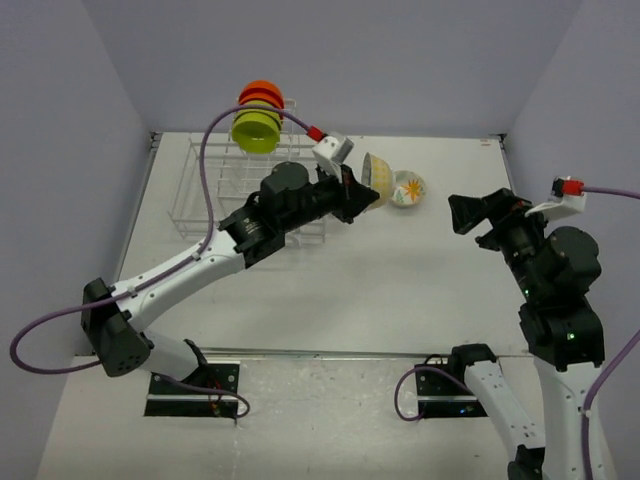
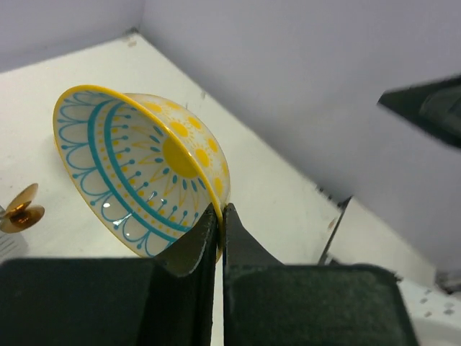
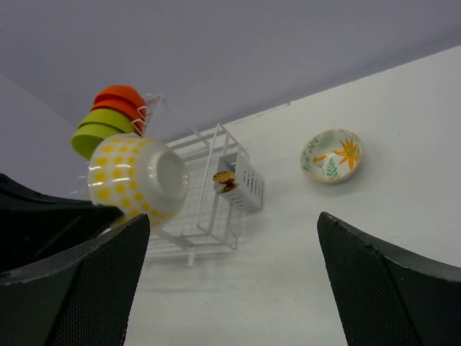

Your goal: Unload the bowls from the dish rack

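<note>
My left gripper (image 1: pixel 364 190) is shut on the rim of a pale bowl (image 1: pixel 377 174) with yellow dots outside and a blue-and-yellow pattern inside (image 2: pixel 137 166). It holds the bowl tilted in the air, just right of the dish rack (image 1: pixel 215 190). The rim is pinched between the two fingertips of the left gripper (image 2: pixel 220 211). A second pale bowl (image 1: pixel 407 188) with an orange flower inside stands upright on the table close by. Orange bowls (image 1: pixel 262 95) and lime-green bowls (image 1: pixel 257 130) sit stacked on the rack's upper tier. My right gripper (image 3: pixel 232 220) stands wide open and empty, well to the right.
A small grey cutlery basket (image 3: pixel 246 186) hangs on the rack's right end with a gold utensil (image 3: pixel 225 180) in it. Purple walls close in the table on three sides. The left arm's purple cable (image 1: pixel 205 160) loops over the rack.
</note>
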Available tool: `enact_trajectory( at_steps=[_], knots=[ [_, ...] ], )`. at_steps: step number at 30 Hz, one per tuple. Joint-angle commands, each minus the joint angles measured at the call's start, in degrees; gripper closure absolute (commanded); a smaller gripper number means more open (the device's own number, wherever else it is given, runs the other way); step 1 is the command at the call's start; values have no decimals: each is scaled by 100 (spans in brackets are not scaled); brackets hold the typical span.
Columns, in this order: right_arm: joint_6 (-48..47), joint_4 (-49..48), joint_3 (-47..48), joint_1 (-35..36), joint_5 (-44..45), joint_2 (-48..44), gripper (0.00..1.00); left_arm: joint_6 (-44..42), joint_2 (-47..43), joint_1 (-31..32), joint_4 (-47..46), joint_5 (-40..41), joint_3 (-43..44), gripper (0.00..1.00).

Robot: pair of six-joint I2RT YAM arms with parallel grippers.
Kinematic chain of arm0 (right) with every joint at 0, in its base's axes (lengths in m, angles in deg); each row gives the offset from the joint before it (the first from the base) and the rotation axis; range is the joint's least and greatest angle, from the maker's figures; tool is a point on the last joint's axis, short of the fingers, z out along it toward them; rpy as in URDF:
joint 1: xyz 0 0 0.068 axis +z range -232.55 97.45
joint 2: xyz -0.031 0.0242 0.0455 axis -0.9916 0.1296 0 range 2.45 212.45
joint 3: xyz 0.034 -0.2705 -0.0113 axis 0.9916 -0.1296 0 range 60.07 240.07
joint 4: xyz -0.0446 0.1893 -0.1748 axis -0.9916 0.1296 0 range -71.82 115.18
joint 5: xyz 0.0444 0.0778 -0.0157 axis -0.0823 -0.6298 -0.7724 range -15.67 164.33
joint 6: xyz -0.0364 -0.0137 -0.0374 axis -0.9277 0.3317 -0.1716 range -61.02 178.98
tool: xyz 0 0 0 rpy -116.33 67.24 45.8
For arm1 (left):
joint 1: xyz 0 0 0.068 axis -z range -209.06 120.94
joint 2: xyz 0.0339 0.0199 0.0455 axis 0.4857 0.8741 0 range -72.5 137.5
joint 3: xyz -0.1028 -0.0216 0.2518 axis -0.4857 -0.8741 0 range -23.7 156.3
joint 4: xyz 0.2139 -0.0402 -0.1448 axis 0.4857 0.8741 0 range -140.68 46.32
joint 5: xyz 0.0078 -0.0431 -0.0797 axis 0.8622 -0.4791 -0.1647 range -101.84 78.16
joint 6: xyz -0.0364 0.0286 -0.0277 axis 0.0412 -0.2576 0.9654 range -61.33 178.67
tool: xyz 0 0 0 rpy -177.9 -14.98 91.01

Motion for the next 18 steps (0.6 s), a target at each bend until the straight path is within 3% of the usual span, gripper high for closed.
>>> enact_trajectory(
  at_steps=[1,7,10,18],
  knots=[
    [-382,559,214,0,-95,339,1,-1890,586,169,882,-833,441,100],
    [-760,1298,443,0,-147,1489,1,-3413,1176,995,1410,25,687,100],
    [-821,1377,434,52,-585,1999,1,-3896,1412,1188,1638,333,818,100],
    [-1041,1536,268,685,-718,2985,4,-4548,1748,1585,2148,494,1065,100]
  ],
)
